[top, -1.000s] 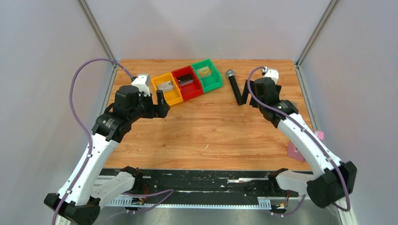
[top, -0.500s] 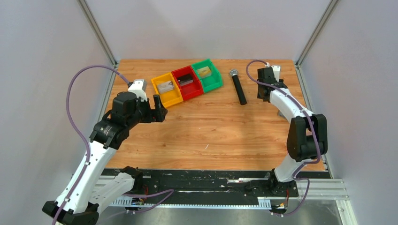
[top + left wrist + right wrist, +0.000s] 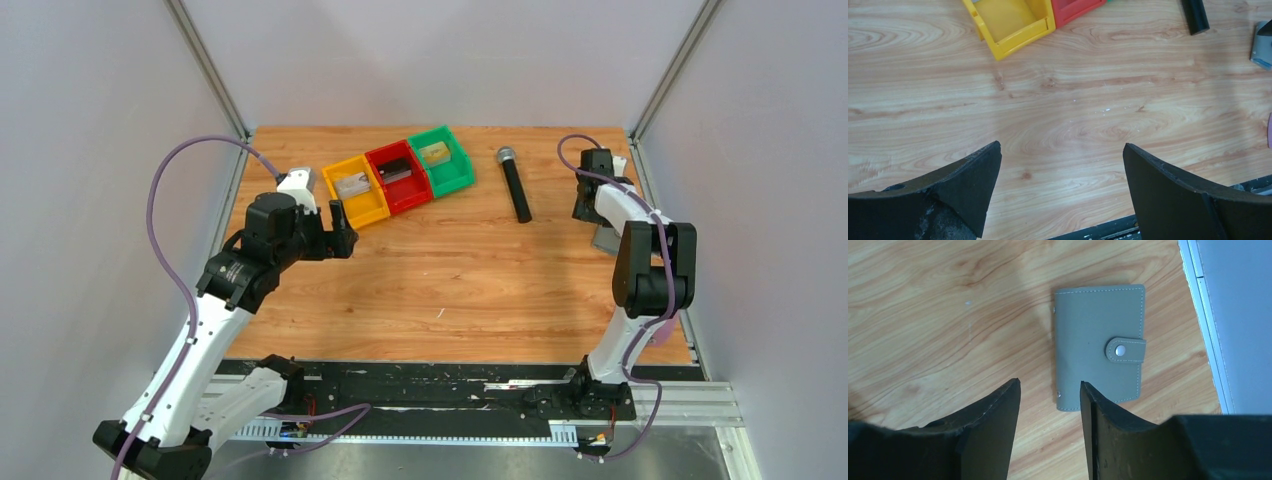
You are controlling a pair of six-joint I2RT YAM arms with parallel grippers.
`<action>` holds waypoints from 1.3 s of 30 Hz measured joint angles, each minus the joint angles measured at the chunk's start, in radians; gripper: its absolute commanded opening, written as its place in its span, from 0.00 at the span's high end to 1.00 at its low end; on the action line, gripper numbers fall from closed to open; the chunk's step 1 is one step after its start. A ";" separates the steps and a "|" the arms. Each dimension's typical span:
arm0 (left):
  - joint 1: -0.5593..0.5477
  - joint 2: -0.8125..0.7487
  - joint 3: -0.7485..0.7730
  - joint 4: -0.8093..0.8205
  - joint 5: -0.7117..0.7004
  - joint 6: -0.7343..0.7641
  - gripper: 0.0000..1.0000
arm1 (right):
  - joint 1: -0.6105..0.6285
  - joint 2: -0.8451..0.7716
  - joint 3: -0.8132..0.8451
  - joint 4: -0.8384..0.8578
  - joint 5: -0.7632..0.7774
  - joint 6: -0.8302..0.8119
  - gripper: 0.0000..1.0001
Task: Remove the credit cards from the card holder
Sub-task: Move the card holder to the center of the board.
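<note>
1. Two arms work over a wooden surface [image 3: 450, 270]. The holder [image 3: 1098, 345] lies flat at the right edge of the overhead view, close to the side wall and well apart from the bins.
2. Its strap [image 3: 1124, 349] is snapped across the right edge, so the holder is shut. No cards show anywhere outside it. They are probably inside, so the strap likely has to come undone before anything slides out.
3. The right pincer [image 3: 1049, 390] hangs over the holder's lower left corner, its fingers partly apart with nothing between them. That narrowed gap looks suited to a thin edge, so this reads as lining up for a first grasp.
4. The right arm [image 3: 650, 270] is folded tight because the holder sits so near its base. The elbow is raised at the right of the overhead view, the forearm reaches up-frame, and the wrist tips down so its camera looks onto the holder.
5. The left pincer [image 3: 1062, 150] stands wide apart and empty above bare wood, just below the yellow bin [image 3: 1013, 20]. The left arm [image 3: 215, 300] stretches from the lower left towards the bins. It seems to be parked there, ready to help once the holder opens.
6. The yellow bin, red bin [image 3: 398, 175] and green bin [image 3: 440, 160] form a row at upper centre. Each holds something too small to name. A mic [image 3: 517, 185] lies between the bins and the holder, touching neither.
</note>
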 measured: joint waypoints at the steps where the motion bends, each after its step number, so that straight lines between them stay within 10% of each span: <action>1: 0.000 0.000 0.000 0.003 0.003 0.000 0.00 | -0.010 0.011 0.001 0.000 -0.005 0.002 0.53; 10: 0.000 0.025 -0.002 0.010 0.055 0.008 0.00 | -0.059 0.093 0.002 -0.003 -0.030 0.019 0.63; 21: 0.000 0.024 -0.002 0.010 0.069 0.012 0.00 | -0.066 0.109 0.026 -0.019 0.003 0.031 1.00; 26: 0.000 0.024 -0.008 0.014 0.081 0.016 0.00 | -0.066 0.109 0.027 -0.019 0.006 0.034 0.99; 31: 0.000 0.021 -0.014 0.017 0.084 0.018 0.00 | -0.066 0.108 0.027 -0.029 0.005 0.050 0.66; 39: 0.000 0.010 -0.014 0.020 0.091 0.019 0.00 | -0.066 0.095 0.026 -0.060 0.005 0.056 0.54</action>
